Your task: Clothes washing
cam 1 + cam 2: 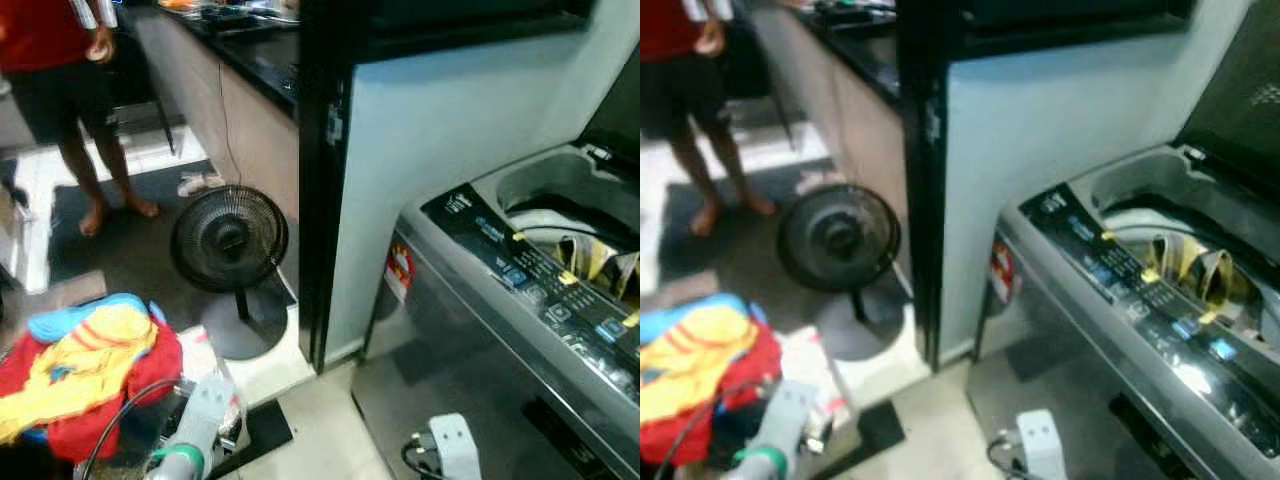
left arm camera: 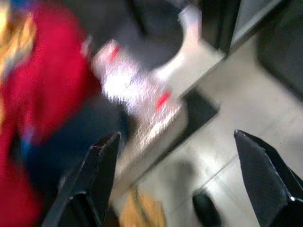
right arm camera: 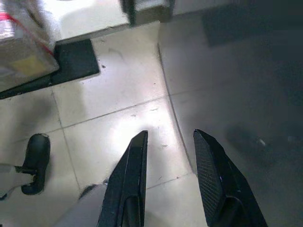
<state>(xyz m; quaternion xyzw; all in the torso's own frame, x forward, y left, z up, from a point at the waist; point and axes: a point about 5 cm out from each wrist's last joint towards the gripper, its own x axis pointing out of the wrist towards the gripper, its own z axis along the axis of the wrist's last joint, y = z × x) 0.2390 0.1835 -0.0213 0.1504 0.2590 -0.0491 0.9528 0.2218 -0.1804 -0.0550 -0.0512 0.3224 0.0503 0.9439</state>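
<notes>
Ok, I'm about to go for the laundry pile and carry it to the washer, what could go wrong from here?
The standing fan sits just beyond the clothes pile, so a reaching left gripper, now open and empty, might knock it. A cable loops by the pile and could snag an arm. The person stands well back, past the fan, and a turn toward the open washing machine swings away from them. The right gripper hangs open over tile.

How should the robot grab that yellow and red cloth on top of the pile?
Probably from above. The yellow and red cloth lies loose and crumpled on top of the clothes pile, so pinch a raised fold near its middle. The left gripper, fingers open, is on that side and nearest.
</notes>
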